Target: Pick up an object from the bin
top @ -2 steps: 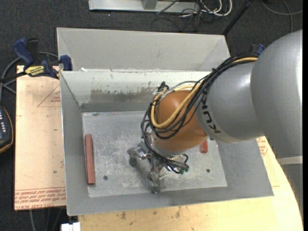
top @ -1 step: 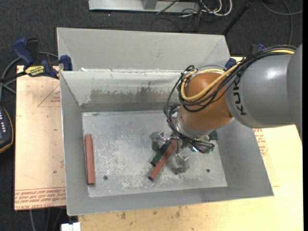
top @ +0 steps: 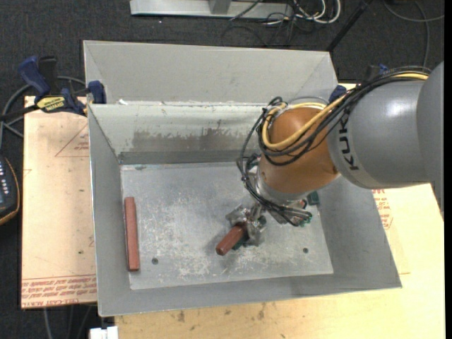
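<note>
1. The grey metal bin has a scuffed, flat floor with sloping walls on all sides.
2. The silver arm comes in over the bin's right wall. Its rounded orange wrist cover, looped with yellow and black cables, hangs over the right half of the floor.
3. The claw points down from under that cover, low over the floor, right of the middle and towards the near edge.
4. A short reddish-brown cylinder lies on the floor at the claw. It is tilted, with its lower end towards the near left corner and its upper end right at the claw's tip.
5. The claw's metal parts overlap that upper end. I cannot tell whether the claw is wide, narrow or clamped on the cylinder.
6. A long, thin red-brown bar lies flat by the left wall and runs parallel to it. Its lower end is near the near left corner, and it is well apart from the claw and the cylinder.
7. A small dark green piece sits just right of the claw, under the wrist cover. What it is cannot be made out.
</note>
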